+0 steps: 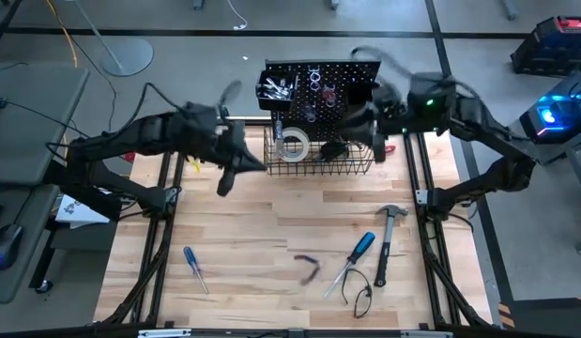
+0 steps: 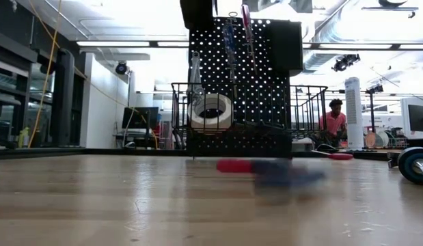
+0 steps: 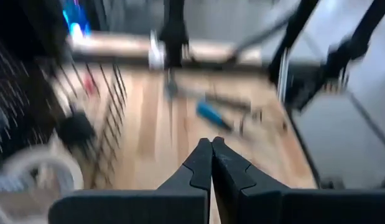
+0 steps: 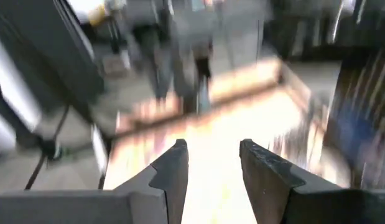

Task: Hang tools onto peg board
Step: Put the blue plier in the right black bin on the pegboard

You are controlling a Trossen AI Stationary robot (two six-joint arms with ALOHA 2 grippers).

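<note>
The peg board [image 1: 323,86] stands upright at the table's far middle, with tools hanging on it and a wire basket [image 1: 318,160] at its foot. A white tape roll [image 1: 292,144] lies in the basket. A hammer [image 1: 388,239], two blue-handled screwdrivers [image 1: 356,255] [image 1: 194,269] and red-handled pliers [image 1: 309,268] lie flat on the table. My left gripper [image 1: 245,167] [image 3: 211,146] is shut and empty, raised just left of the basket. My right gripper [image 1: 351,131] [image 4: 214,149] hovers open beside the board's right part, with nothing between its fingers.
A black looped tool [image 1: 361,291] lies near the front edge and a small red thing [image 1: 389,147] right of the basket. The near half of the wooden table [image 1: 271,235] holds only the scattered tools. In the low view a person [image 2: 332,119] shows far behind.
</note>
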